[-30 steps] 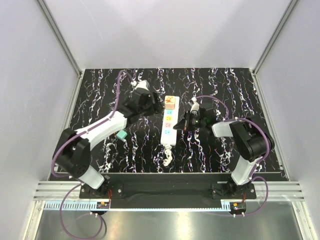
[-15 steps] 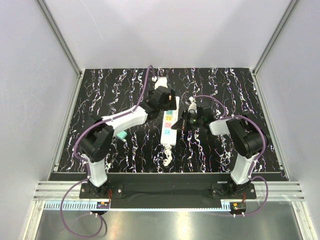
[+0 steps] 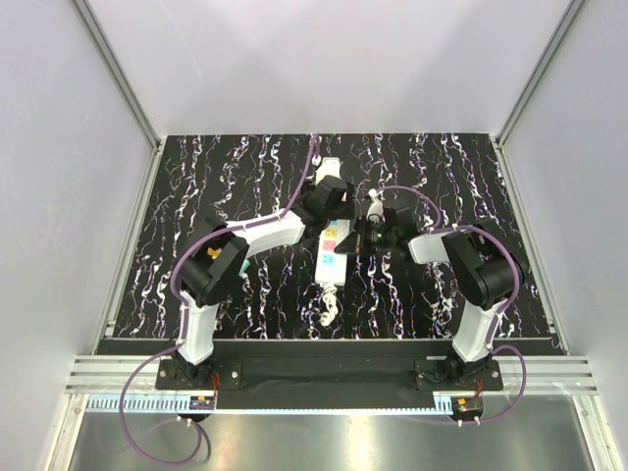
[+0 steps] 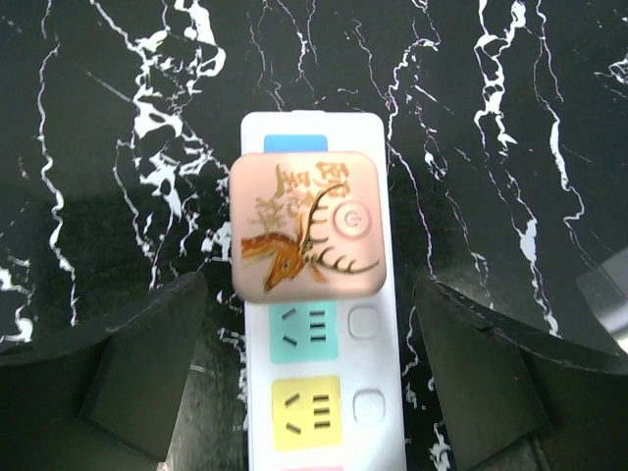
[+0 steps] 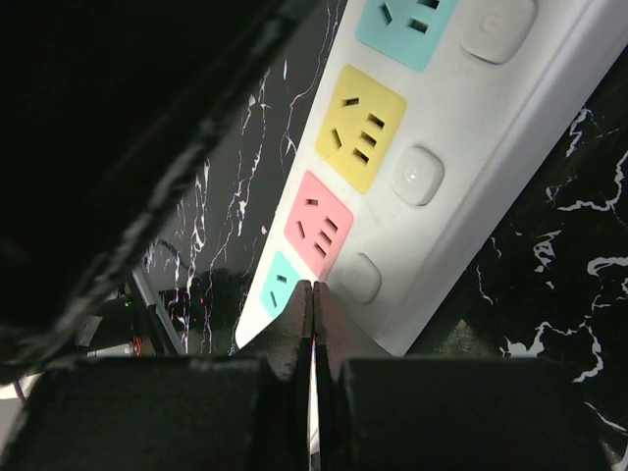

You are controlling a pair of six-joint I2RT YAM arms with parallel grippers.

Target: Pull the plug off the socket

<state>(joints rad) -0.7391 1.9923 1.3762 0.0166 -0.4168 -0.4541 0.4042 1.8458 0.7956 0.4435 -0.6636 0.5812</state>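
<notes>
The long white socket lies mid-frame on the tabletop, with coloured holes in a row. Only the left wrist view shows its pink deer plug, with the left jaws wide apart on either side. The right jaws are pressed together at the socket's edge.

I am spreading my left pincer wide astride the socket, bare surface lying free beside the plug on both sides, my right pincer, tips together, crowding the socket's right side
</notes>
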